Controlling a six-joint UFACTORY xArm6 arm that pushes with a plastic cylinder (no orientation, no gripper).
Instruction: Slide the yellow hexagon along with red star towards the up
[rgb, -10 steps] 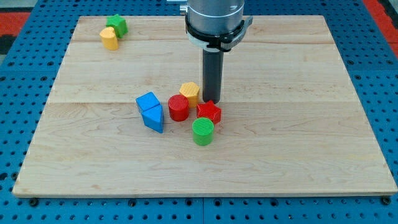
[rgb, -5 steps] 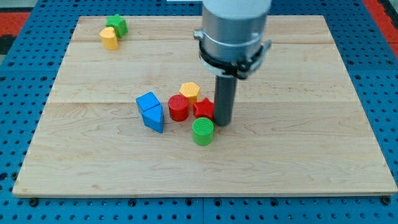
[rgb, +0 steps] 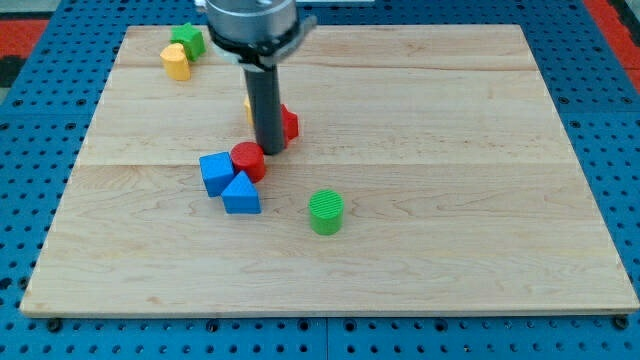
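Observation:
My tip (rgb: 269, 150) stands just left of the board's middle, touching the upper right of the red cylinder (rgb: 247, 161). The red star (rgb: 289, 124) shows at the rod's right side, partly hidden behind it. Only a thin yellow sliver of the yellow hexagon (rgb: 248, 109) shows at the rod's left edge; the rod hides the rest. Both blocks lie just above my tip.
A blue cube (rgb: 215, 172) and a blue triangular block (rgb: 240, 195) sit close below left of the red cylinder. A green cylinder (rgb: 326, 212) stands alone to the lower right. A green star (rgb: 188, 40) and a yellow block (rgb: 176, 62) sit at the board's top left.
My tip swung from right of the red star up and left. The red star and yellow hexagon moved up-left; the red cylinder and both blue blocks shifted left. The green cylinder stayed.

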